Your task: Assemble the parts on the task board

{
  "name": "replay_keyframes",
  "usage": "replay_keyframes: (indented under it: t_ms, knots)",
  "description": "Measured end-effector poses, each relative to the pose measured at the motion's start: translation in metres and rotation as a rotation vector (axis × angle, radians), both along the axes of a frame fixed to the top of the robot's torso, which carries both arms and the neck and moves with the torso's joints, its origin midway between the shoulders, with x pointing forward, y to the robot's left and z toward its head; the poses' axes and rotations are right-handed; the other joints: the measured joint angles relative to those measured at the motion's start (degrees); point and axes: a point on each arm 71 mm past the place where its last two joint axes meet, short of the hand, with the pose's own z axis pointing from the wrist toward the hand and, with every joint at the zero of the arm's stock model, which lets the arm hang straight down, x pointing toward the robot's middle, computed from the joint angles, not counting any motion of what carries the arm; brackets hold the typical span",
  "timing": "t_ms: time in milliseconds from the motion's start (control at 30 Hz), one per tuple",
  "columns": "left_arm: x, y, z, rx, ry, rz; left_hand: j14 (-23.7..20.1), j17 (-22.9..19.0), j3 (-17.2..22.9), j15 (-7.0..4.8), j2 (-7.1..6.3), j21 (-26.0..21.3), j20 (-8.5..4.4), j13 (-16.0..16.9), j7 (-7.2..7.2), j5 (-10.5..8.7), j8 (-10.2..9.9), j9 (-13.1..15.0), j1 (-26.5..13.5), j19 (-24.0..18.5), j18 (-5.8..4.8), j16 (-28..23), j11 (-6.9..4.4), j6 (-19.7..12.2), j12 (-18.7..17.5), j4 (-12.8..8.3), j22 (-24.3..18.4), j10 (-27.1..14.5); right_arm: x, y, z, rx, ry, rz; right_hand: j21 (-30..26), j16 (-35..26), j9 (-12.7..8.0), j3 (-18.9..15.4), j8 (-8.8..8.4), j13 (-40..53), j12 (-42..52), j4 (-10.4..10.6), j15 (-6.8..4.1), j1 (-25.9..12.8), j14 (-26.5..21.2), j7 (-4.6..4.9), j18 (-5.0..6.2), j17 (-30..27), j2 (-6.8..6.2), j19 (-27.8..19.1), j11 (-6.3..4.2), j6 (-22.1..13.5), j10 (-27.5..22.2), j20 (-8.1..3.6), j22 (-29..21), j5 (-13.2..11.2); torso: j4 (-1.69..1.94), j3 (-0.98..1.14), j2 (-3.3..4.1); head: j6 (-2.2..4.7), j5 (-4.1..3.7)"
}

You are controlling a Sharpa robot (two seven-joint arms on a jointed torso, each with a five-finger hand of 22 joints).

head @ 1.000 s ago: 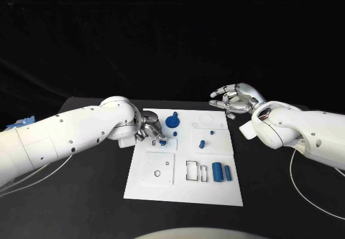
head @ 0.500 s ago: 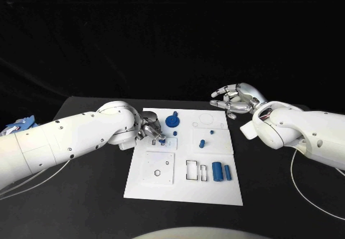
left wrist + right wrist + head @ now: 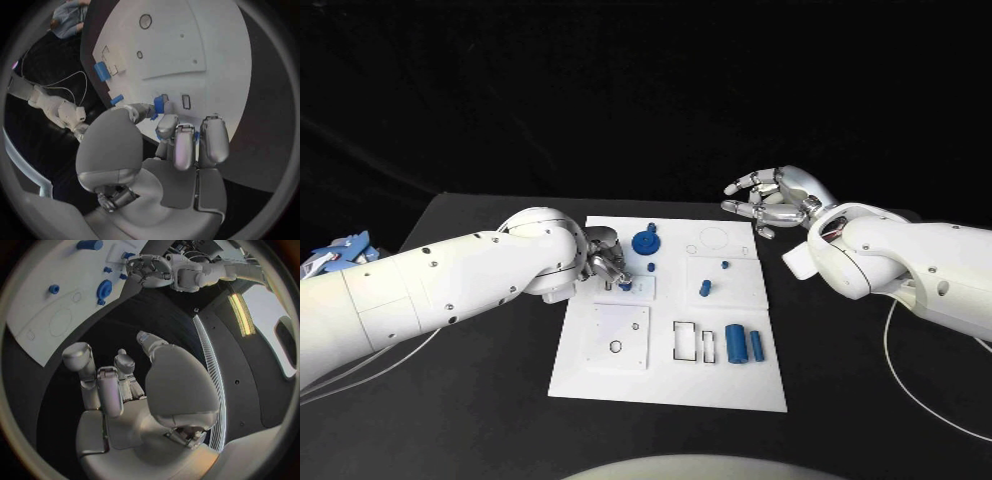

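Note:
The white task board [image 3: 733,385] lies in the middle of the table. My left hand [image 3: 604,262] is low over its far left part, and the left wrist view shows thumb and fingers pinching a small blue part [image 3: 159,105] against the board [image 3: 206,45]; the same small blue part [image 3: 626,286] is at the fingertips in the head view. A blue gear [image 3: 646,243] stands just beyond. My right hand [image 3: 772,200] hovers past the board's far right corner, fingers loosely curled and apart, holding nothing [image 3: 125,390].
On the board's right half are a small blue peg [image 3: 724,266], a blue piece [image 3: 705,290] and two blue cylinders [image 3: 736,346] [image 3: 757,347] beside rectangular slots. A square plate with a hole [image 3: 617,340] lies near left. A blue object [image 3: 343,246] sits at the table's left edge.
My left forearm has swung a little toward the board, while the hand stays on the small blue part. The right hand has not moved.

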Motion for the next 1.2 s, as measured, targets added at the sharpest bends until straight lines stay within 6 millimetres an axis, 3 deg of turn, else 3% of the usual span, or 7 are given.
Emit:
replay_keyframes:
  t_ms: [167,1200]
  knots:
    - [0.0009,-0.0014,-0.0009,0.011,-0.015,-0.001,-0.17,0.0,-0.1,-0.16,-0.14,0.0,-0.21,0.23,0.0,0.29,-0.03,1.56,-0.14,0.2,0.0,0.0,0.0,0.0,0.0,-0.1,0.21,0.0,-0.0001,0.0,0.0,0.0,0.0,0.0,0.0,0.0,0.0,0.0,0.0,0.0,0.0,0.0,0.0,0.0,0.0,0.0,0.0,0.0,0.0,0.0,0.0,0.0,0.0,0.0,0.0,0.0,0.03,0.0,0.01,-0.01,-0.09]
    - [-0.0001,-0.0035,-0.0023,0.05,-0.017,-0.02,0.04,0.0,-0.15,-0.37,-0.8,0.2,0.0,0.37,-0.09,1.14,0.22,2.02,-0.8,0.4,0.0,0.22,-0.17,0.68,0.25,-0.16,0.49,0.18,-0.0004,-0.0004,-0.0007,0.0,0.003,0.003,0.01,0.0,0.01,-0.16,0.0,-0.08,0.0,0.16,0.0,0.0,0.0,0.0,0.0,0.04,0.0,0.0,0.0,0.0,0.0,0.0,0.01,0.34,0.04,-0.01,-0.01,-0.3,-0.14]
